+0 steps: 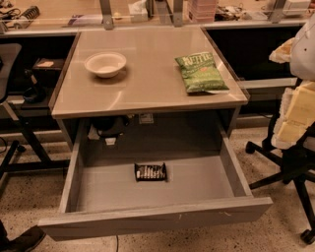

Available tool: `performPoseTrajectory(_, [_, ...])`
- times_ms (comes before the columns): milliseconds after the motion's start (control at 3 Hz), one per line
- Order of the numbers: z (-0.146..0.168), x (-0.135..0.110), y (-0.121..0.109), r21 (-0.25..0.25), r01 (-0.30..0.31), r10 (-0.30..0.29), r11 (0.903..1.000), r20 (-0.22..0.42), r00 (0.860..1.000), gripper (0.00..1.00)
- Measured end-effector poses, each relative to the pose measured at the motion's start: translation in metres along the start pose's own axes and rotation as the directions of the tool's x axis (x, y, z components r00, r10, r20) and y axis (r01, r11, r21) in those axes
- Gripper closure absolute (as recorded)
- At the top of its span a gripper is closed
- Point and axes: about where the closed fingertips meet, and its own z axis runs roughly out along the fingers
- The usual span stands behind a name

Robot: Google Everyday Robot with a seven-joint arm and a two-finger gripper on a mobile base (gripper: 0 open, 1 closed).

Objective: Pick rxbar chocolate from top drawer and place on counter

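Note:
The rxbar chocolate (pixel 150 172) is a small flat black wrapper with white lettering. It lies on the floor of the top drawer (pixel 157 216), near the middle and toward the front. The grey drawer is pulled fully open below the counter (pixel 147 83), a glossy beige tabletop. My gripper is in view. Its pale yellow fingers and a white rounded shape that may be part of my arm (pixel 304 49) show at the upper right edge, well away from the drawer.
A white bowl (pixel 105 64) sits on the counter's left side and a green chip bag (pixel 201 73) on its right. An office chair (pixel 295 147) stands to the right of the drawer. A cluttered bench (pixel 147 12) runs behind.

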Motion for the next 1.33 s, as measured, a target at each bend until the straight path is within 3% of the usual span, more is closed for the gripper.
performPoseTrajectory(333, [0.000, -0.001, 0.000, 0.003, 0.000, 0.000, 1.0000, 0.002, 1.000, 0.00])
performPoseTrajectory(667, [0.020, -0.015, 0.000, -0.015, 0.006, -0.006, 0.9999, 0.012, 1.000, 0.00])
performPoseTrajectory(1000, [0.053, -0.034, 0.013, -0.074, 0.035, -0.034, 0.9966, 0.021, 0.999, 0.00])
performPoseTrajectory(1333, [0.053, -0.034, 0.013, -0.074, 0.035, -0.034, 0.9966, 0.021, 0.999, 0.00])
